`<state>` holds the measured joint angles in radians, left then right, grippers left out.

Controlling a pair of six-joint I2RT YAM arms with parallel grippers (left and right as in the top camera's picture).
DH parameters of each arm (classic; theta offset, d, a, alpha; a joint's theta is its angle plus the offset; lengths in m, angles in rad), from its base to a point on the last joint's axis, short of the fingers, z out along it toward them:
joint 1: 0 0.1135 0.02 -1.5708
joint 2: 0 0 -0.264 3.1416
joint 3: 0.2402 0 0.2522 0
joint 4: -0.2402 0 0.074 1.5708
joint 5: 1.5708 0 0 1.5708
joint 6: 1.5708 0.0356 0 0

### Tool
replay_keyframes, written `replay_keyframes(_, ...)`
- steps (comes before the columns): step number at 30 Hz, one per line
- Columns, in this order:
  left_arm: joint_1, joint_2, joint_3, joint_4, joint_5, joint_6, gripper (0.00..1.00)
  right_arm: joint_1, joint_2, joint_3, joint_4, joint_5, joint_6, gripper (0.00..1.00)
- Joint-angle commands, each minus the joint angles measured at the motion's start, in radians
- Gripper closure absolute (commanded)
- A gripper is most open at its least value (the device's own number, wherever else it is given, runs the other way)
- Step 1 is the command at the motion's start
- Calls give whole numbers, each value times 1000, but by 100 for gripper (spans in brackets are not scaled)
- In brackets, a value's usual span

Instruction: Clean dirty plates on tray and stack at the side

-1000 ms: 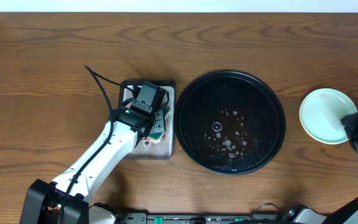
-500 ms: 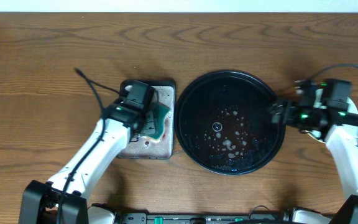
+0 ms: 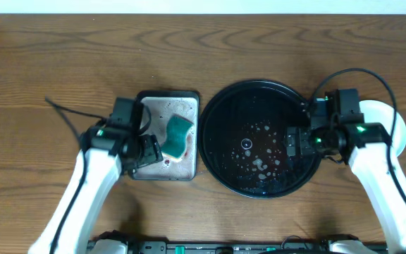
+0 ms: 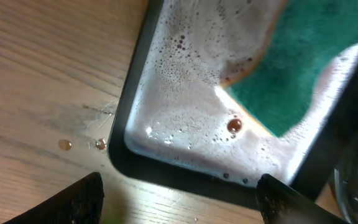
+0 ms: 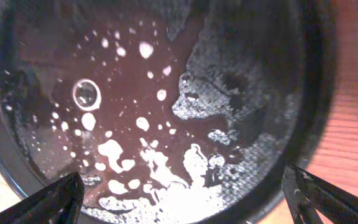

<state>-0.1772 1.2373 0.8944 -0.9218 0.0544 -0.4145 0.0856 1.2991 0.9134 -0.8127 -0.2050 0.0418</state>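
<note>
The black tray (image 3: pixel 220 116) sits mid-table, holding only water and white foam; it fills the right wrist view (image 5: pixel 241 74). No plate lies on it. A pale mint-green plate (image 3: pixel 380 111) lies on the table right of the tray, mostly hidden by my right arm, so I cannot tell if others are stacked under it. My right gripper (image 3: pixel 292 143) hovers over the tray's right part, open and empty (image 5: pixel 182 199). My left gripper (image 3: pixel 146 144) is open and empty (image 4: pixel 179 205) above the front-left corner of the grey metal tray.
The grey metal tray (image 3: pixel 154 173) stands left of the black tray, foamy and wet (image 4: pixel 166 124). A teal sponge (image 3: pixel 177 134) lies loose in it (image 4: pixel 297 68). Small drops sit on the wood beside it (image 4: pixel 98 144).
My left gripper let go of the sponge and drew back to the left. My right arm swung from the plate at the far right to over the black tray.
</note>
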Motion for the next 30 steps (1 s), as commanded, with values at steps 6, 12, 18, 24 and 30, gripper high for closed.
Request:
replay_keyframes(6,-4,-504,-257,148,0,77,20,7,-511,-226,93,78,13,1)
replay_keyframes(12,-4,-759,-322,164,-2,77,20,7,-731,-280,85,97,13,1)
replay_keyframes(18,-4,-815,-322,164,-2,77,20,7,-774,-280,45,96,13,1)
replay_keyframes(24,-4,-811,-322,163,-2,77,20,7,-773,-280,-17,96,13,1)
replay_keyframes(30,-4,-811,-322,161,-2,77,20,7,-773,-280,-81,96,13,1)
